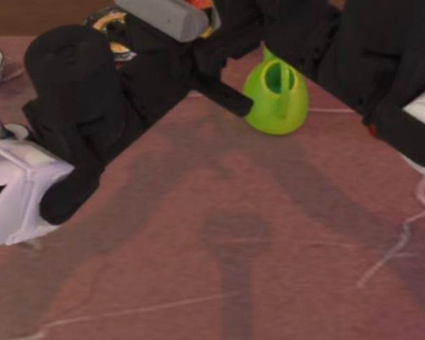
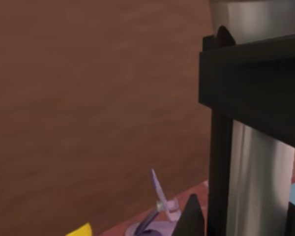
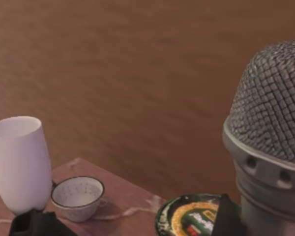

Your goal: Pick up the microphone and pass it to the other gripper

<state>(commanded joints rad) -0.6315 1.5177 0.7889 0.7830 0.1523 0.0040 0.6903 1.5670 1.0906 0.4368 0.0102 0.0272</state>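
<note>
The microphone is held in the air at the back of the table, near the top view's upper edge. Its grey body stands between the fingers of my left gripper, which is shut on it. In the right wrist view its mesh ball head looms very close. My right gripper is open with its fingers wide apart. One right finger sits just beside the microphone, which is not between the jaws. A black part of the right gripper crosses the microphone in the left wrist view.
A green watering can stands at the back, right of centre. A noodle cup, a white teacup and a tall white tumbler stand at the back left. A small lilac stand is at the back right.
</note>
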